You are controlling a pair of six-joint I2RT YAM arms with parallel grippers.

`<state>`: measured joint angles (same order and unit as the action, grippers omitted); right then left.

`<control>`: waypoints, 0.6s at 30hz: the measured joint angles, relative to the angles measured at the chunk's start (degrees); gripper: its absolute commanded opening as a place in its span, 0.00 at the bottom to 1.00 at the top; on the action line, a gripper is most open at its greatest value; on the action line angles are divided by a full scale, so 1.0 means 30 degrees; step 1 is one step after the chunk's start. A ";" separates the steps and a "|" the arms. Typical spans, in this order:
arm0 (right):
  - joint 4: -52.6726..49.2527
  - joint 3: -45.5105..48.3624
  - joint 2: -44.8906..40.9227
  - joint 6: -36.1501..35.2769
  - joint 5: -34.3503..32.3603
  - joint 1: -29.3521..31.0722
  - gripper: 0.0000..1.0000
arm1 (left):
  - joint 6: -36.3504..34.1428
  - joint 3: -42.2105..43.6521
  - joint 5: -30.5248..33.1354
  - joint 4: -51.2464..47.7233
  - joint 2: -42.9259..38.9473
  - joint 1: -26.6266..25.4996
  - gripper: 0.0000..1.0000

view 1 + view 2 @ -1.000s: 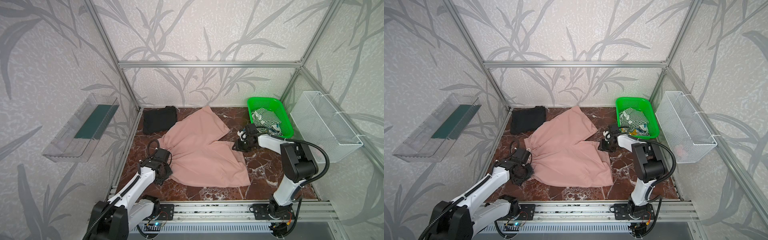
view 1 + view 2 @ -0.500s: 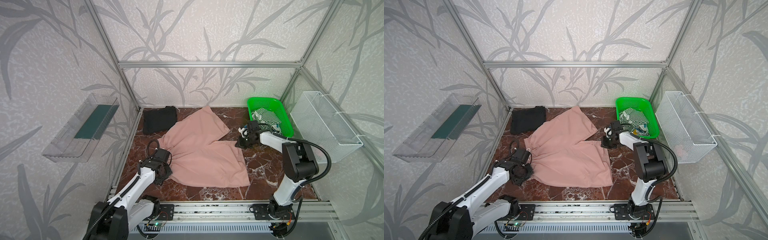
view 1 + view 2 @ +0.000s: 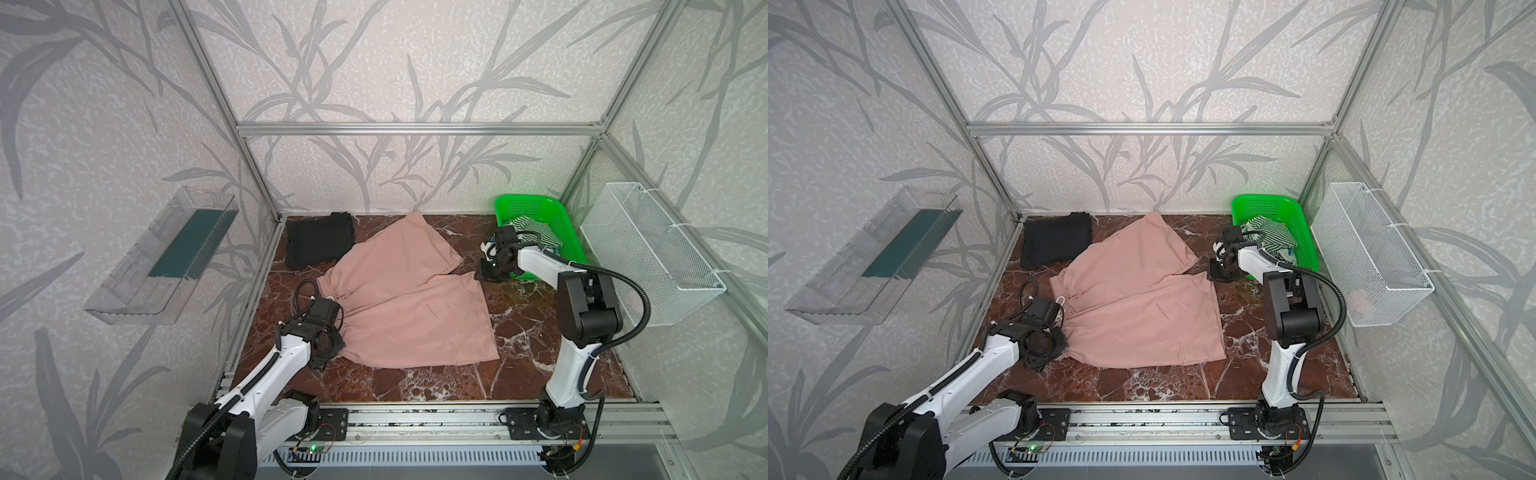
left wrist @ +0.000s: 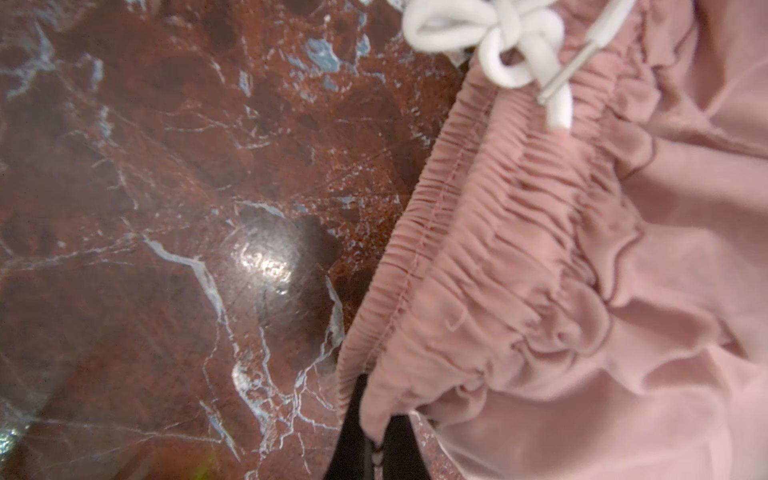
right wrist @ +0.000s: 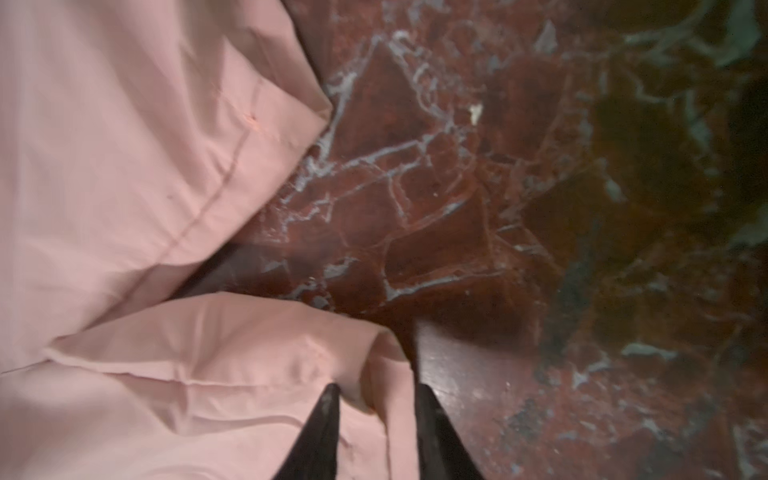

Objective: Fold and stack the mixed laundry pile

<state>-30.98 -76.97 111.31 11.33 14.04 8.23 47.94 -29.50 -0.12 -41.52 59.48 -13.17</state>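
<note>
A red marble floor (image 3: 523, 332) veined in white lies at the bottom of a cell with leaf-patterned walls. In both top views the shorts (image 3: 407, 307) lie spread flat across the middle of the frame, waistband to the left and legs splayed to the right. The T-shirt (image 3: 318, 243) sits folded up and left of them, just beside the upper leg. At centre right the green basket (image 3: 530, 203) holds the striped cloth (image 3: 536, 230). A mesh basket (image 3: 648, 253) hangs on the right wall and a clear tray (image 3: 162, 257) on the left wall. The left gripper (image 4: 374, 432), at the bottom of its wrist view, is clamped tight on the end of the waistband, with the white drawstring (image 4: 498, 41) at top centre. The right gripper (image 5: 376, 390), low in its wrist view, has its jaws narrowly apart, and the rolled hem corner of the lower leg lies between the fingers (image 5: 322, 428).
</note>
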 measured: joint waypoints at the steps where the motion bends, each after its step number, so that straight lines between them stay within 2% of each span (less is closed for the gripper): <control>1: -0.0350 0.0015 -0.0138 -0.0007 -0.0291 0.0000 0.51 | -0.0080 0.0007 -0.0109 0.0066 0.0000 0.0000 0.00; 4: -0.0940 0.0962 -0.1625 0.0058 -0.0954 0.0029 0.58 | -0.0204 0.0117 -0.0379 0.0328 -0.0051 0.0000 0.00; 11: -0.2528 0.6972 -0.9092 0.1479 -0.1326 0.0153 0.60 | -0.0160 0.0350 -0.0262 0.0474 -0.0109 0.0000 0.00; 15: -0.3789 0.9865 -1.1227 0.2550 -0.1224 0.0663 0.66 | -0.0153 0.0386 -0.0138 0.0481 -0.0109 0.0000 0.00; 18: -0.4699 1.1373 -1.2590 0.3439 -0.1042 0.1260 0.67 | -0.0168 0.0379 -0.0051 0.0481 -0.0109 0.0000 0.00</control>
<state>-45.08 -42.85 73.54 21.65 10.92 12.01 47.44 -28.36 -0.27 -40.07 59.16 -13.17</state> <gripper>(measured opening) 0.665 0.047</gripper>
